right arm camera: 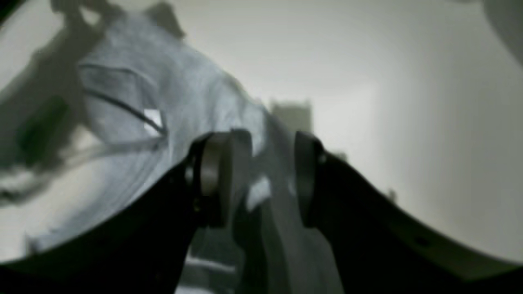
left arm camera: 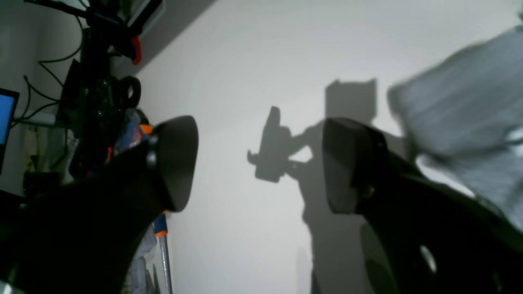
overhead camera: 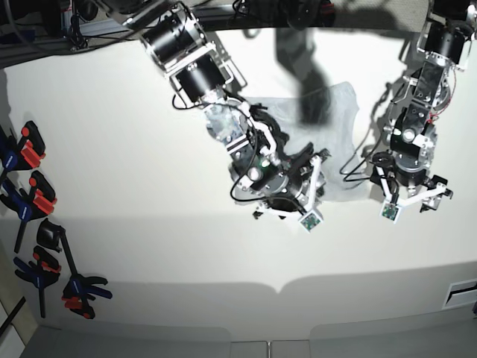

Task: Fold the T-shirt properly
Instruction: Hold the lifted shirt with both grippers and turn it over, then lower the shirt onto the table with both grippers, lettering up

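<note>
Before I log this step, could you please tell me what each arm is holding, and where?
The right gripper is partly open, with the light grey cotton T-shirt below it; whether any part of the shirt is between its jaws, and which, is unclear. The left gripper is open and empty.

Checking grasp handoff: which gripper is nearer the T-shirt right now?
Right. The right gripper is over the shirt's edge, though whether any of the cloth is between its jaws is unclear. The left gripper is open and empty above bare table, with the shirt off to one side.

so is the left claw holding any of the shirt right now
No, in the left wrist view the left claw stands wide open with only bare table between its pads, and the T-shirt lies off to one side.
</note>
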Robot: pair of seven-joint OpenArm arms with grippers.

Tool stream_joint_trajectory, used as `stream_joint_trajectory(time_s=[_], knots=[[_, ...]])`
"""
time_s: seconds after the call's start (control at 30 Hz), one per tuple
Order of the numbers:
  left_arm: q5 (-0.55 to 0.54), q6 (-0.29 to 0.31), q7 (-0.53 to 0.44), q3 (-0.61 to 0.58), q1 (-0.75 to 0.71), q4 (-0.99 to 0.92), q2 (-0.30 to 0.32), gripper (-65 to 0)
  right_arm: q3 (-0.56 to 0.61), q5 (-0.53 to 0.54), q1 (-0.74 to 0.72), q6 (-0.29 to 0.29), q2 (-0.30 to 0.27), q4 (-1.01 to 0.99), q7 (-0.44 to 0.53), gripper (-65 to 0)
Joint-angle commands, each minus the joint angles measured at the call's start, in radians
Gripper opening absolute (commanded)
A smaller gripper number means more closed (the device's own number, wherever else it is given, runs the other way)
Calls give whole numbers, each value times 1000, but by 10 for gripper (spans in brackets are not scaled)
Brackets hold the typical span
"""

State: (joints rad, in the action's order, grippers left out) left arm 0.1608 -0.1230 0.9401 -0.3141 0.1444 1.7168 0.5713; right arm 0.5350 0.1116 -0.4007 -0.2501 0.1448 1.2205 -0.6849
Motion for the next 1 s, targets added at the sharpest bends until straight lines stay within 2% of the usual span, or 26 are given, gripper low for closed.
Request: stream_joint_trajectory(time_s=[0.0,0.1,0.2,0.3,0.37,0.43,0.53,0.63,0.7,0.73,0.83,0.97], knots=[[17,-12,-21,6,22,17,14,-205,-1,18,-35,4,12,12,47,-415],[17,-12,-18,6,22,17,14,-205,-1,0,-37,4,12,11,114,-415],[17,-13,62,6,22,18,11,-205,-7,-95,-37,5,12,11,155,-415],[9,-76,145,6,16,39,-6,-205,-56,-167,-37,7,12,11,154,-415],[-10,-79,151,6,-13,95,-36,-205,-120,-185,-37,8,12,11,153,-415],[-45,-78,136,5,-63,191,-82,-205,-195,-183,-37,8,12,11,150,-415],[-77,-46,95,5,-151,340,-163,-205,-313,-155,-42,4,12,11,122,-415],[-116,-45,49,5,-237,419,-231,-205,-395,-75,-45,-81,12,11,92,-415],[-161,-35,8,5,-293,416,-272,-205,-424,-19,-42,-143,-5,11,86,-415],[-183,-9,-11,5,-318,410,-288,-205,-436,2,-42,-160,-10,11,85,-415],[-219,61,-54,5,-378,367,-328,-205,-450,5,-42,-170,-11,11,86,-415],[-214,103,-96,5,-402,256,-383,-205,-450,0,-29,-172,-11,11,66,-415]])
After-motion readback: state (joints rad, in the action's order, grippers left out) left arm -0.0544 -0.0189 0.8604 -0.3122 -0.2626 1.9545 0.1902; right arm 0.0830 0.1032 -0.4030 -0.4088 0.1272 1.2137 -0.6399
